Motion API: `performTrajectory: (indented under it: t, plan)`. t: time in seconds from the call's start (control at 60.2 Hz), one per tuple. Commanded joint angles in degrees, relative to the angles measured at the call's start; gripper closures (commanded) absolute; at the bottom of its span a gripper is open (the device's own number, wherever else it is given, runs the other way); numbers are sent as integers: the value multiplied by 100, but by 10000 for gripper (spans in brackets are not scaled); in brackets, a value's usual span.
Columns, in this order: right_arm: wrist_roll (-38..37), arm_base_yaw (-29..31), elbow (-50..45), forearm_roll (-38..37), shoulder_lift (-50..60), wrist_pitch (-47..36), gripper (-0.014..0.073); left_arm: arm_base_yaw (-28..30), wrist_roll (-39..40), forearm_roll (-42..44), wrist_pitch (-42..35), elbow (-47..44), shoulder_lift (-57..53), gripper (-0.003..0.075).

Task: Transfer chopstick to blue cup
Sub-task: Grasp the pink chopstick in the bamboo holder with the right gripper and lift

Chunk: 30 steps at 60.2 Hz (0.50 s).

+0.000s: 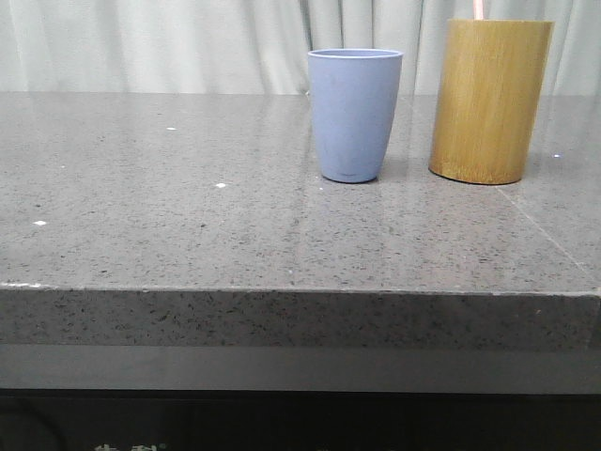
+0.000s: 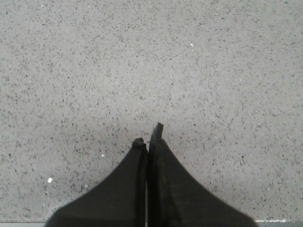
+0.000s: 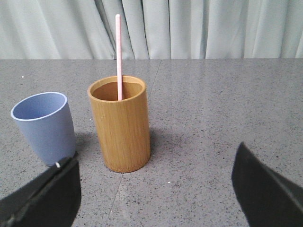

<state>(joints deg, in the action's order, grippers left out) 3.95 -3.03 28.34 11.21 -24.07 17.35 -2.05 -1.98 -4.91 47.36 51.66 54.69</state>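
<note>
The blue cup [image 1: 355, 113] stands upright on the grey stone table, left of a taller bamboo cylinder [image 1: 489, 99]. A pale pink chopstick [image 3: 118, 56] stands in the cylinder [image 3: 120, 124]; only its tip [image 1: 478, 8] shows in the front view. In the right wrist view the blue cup [image 3: 45, 126] is beside the cylinder. My right gripper [image 3: 154, 165] is open and empty, short of the cylinder, fingers wide apart. My left gripper [image 2: 149, 135] is shut and empty over bare table. Neither gripper shows in the front view.
The grey speckled table [image 1: 188, 207] has its front edge [image 1: 282, 291] near the camera. A pale curtain [image 1: 188, 42] hangs behind the table. A seam in the stone [image 1: 549, 230] runs forward from the cylinder.
</note>
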Motion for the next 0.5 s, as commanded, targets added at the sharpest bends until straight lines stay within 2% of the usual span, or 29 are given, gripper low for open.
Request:
performTrajectory:
  t: [0.0, 0.199, 0.482]
  plan:
    - [24, 45, 205, 14, -78, -429, -59, -9, 54, -110, -1001, -529, -789, 739]
    - [24, 45, 221, 14, -217, -598, -59, -9, 54, -110, -1824, -1623, -2513, 739]
    - [24, 18, 827, 14, -1697, -1321, -59, -9, 54, -110, -1900, -2214, -3990, 739]
